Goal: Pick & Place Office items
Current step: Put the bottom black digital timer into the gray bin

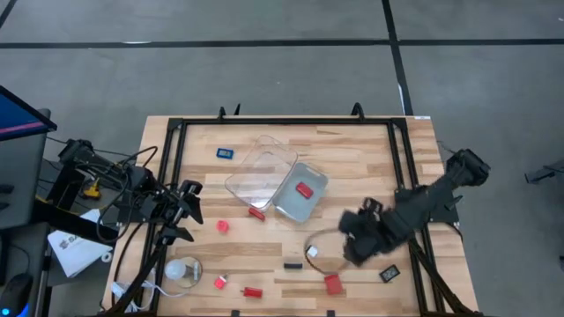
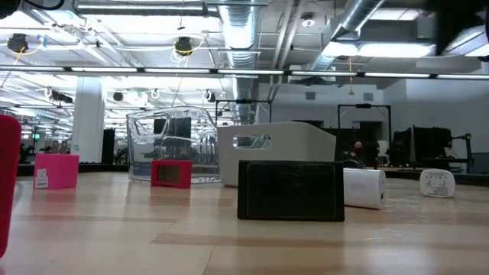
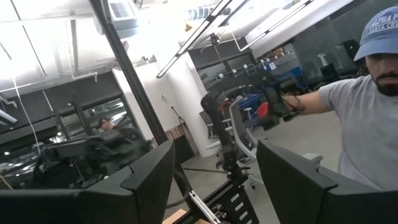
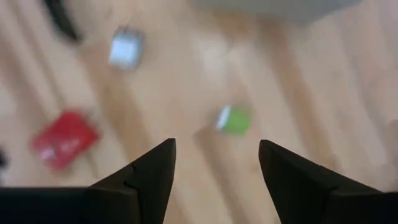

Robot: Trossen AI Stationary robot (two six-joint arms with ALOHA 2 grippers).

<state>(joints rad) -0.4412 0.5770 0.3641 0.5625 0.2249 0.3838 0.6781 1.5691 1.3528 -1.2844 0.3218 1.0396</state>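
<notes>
Small office items lie scattered on the wooden table: a blue piece (image 1: 225, 153), red pieces (image 1: 256, 213) (image 1: 223, 225) (image 1: 253, 291), a larger red block (image 1: 332, 283), and black pieces (image 1: 293, 264) (image 1: 389, 274). One red piece (image 1: 304, 189) lies inside a grey tray (image 1: 286, 207). My right gripper (image 1: 350, 239) (image 4: 216, 146) hovers open above the table, over a green piece (image 4: 234, 120), with a red piece (image 4: 64, 139) and a white piece (image 4: 126, 50) nearby. My left gripper (image 1: 185, 211) (image 3: 214, 146) is open near the table's left side and points out into the room.
A second, clear tray (image 1: 264, 145) stands beside the first. A round whitish object with a cord (image 1: 182, 269) sits near the table's near-left corner. A thin cord loop (image 1: 319, 236) lies by the right gripper. A person (image 3: 367, 118) stands beyond the table.
</notes>
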